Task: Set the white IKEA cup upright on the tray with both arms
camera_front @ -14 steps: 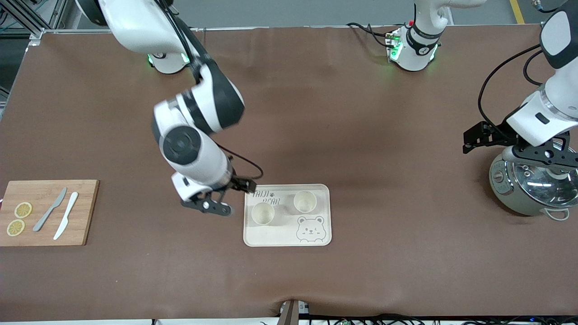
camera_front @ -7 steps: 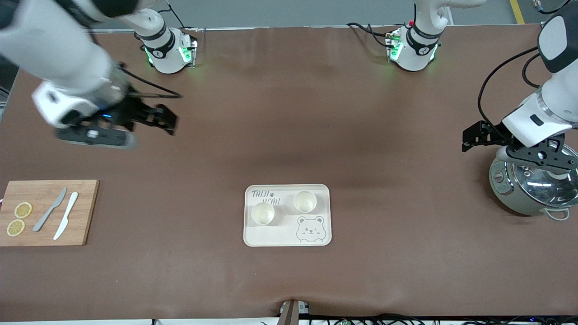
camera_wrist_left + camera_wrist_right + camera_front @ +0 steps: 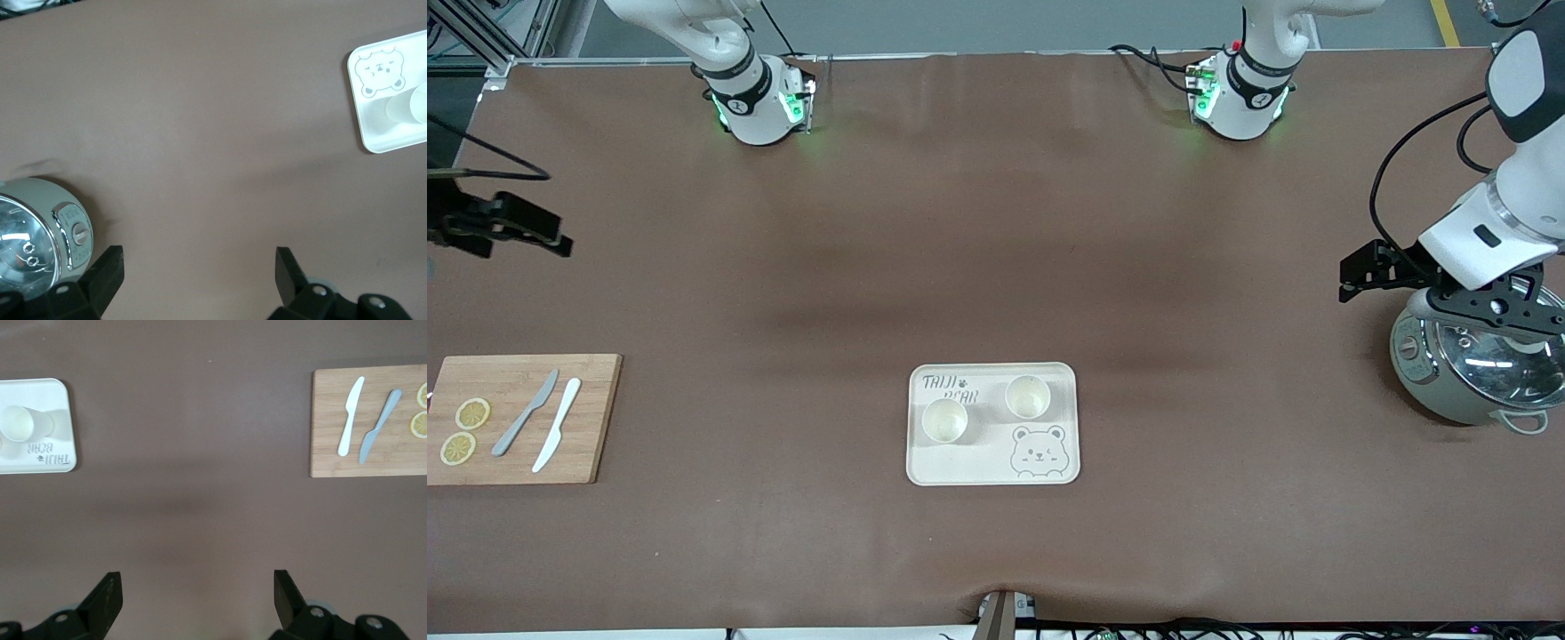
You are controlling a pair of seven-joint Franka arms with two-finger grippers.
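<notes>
The cream tray [image 3: 978,462] with the bear drawing lies at the middle of the table, near the front camera. Two white cups stand upright on it, one [image 3: 944,420] nearer the right arm's end, the other [image 3: 1027,396] beside it. My right gripper [image 3: 197,587] is open and empty, high over bare table at the right arm's end; its wrist view shows the tray [image 3: 40,463] and one cup [image 3: 19,423]. My left gripper [image 3: 1498,307] waits open and empty over bare table beside the pot [image 3: 1476,369]; it also shows in the left wrist view [image 3: 198,263].
A wooden cutting board [image 3: 587,418] with two knives [image 3: 527,412] and lemon slices [image 3: 471,413] lies at the right arm's end. The lidded pot [image 3: 33,233] stands at the left arm's end. Brown cloth covers the table.
My right arm has swung up and away from beside the tray to the right arm's end of the table, empty. The cups and the left arm have stayed put.
</notes>
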